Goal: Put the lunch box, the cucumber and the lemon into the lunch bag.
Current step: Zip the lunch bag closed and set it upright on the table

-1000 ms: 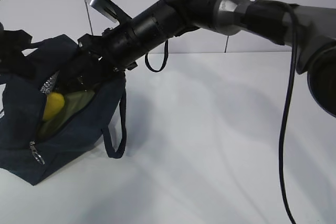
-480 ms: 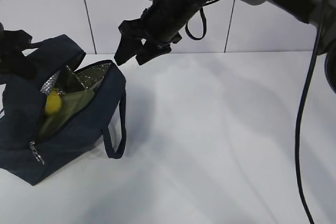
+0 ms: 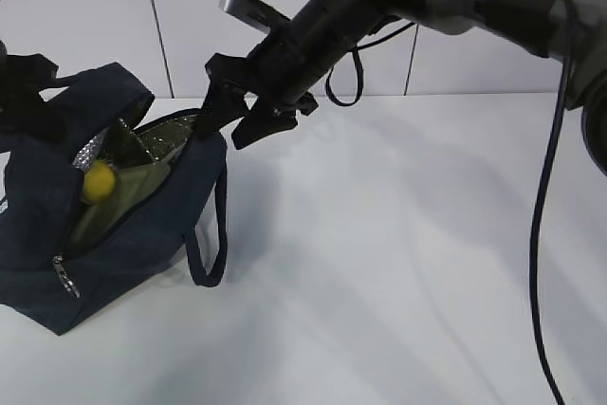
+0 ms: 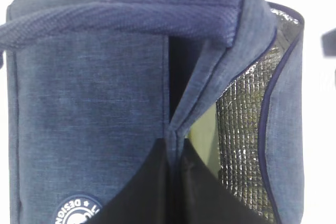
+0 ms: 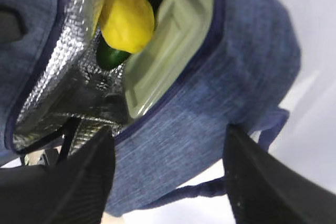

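Right wrist view, nearest first: the right gripper (image 5: 168, 177) has its two dark fingers (image 5: 268, 182) spread wide, nothing between them, just above the near wall of the lunch bag (image 5: 226, 77). Past the fingers, the bag mouth gapes. The lunch box (image 5: 168, 51) stands on edge against the near wall, sage lid facing out. The lemon (image 5: 127, 15) sits on top beside it, and the cucumber (image 5: 113, 56) shows dark green under and behind the lemon. Silver lining on the far wall.

Exterior view: right gripper (image 3: 245, 113) hangs over the bag's rim, apart from the contents. Lunch bag (image 3: 123, 234) sits at table left, one handle drooping down its front.

Left wrist view: left gripper pressed shut; it looks pinched on the bag's fabric at the seam, though the black fingers (image 4: 173, 192) hide the contact. Bag wall (image 4: 89, 93) fills the frame.

Judgement: all three items appear to be in; the packing looks done. For the step in hand, bringing the right arm back to the rim, lower the spread fingers over it and close on it, taking care not to snag the drooping handle or tip the bag. Left side should let go only once the bag sits steady, lest the lemon roll out.
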